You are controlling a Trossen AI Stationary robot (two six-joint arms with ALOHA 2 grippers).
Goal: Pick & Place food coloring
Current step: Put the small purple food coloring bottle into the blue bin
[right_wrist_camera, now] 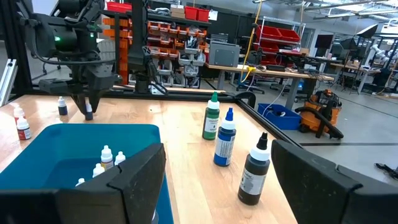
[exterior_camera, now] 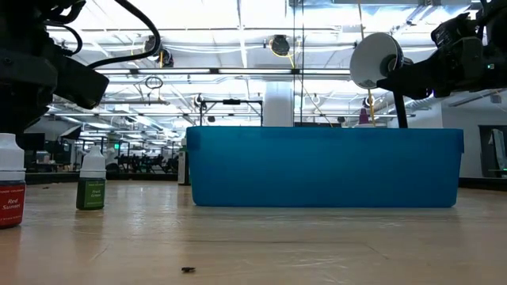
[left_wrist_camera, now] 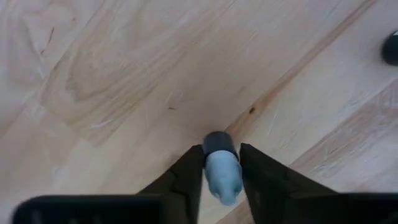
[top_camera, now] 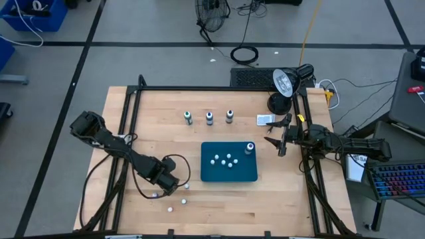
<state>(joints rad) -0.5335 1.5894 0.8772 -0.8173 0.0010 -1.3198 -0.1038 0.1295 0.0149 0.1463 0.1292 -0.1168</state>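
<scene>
The left gripper (left_wrist_camera: 222, 168) has a small bottle (left_wrist_camera: 222, 167) directly between its jaws on the bench (left_wrist_camera: 124, 74), jaws closed against its sides. Bottle axis runs along the fingers, pale cap toward the wrist. The right gripper (right_wrist_camera: 217, 180) waits wide open and empty, its jaws beside the blue bin (right_wrist_camera: 74, 140).

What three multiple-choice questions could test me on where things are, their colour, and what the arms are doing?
1. The bin is: A blue; B red; C yellow.
2. Where do the three tall bottles stand? A in the bin; B in a row on the table; C in an end effector.
3. The left end effector is: A wide open; B out of sight; C closed on a small bottle.
Answers: A, its walls are blue; B, they line up beyond the bin; C, fingers press both its sides.
</scene>
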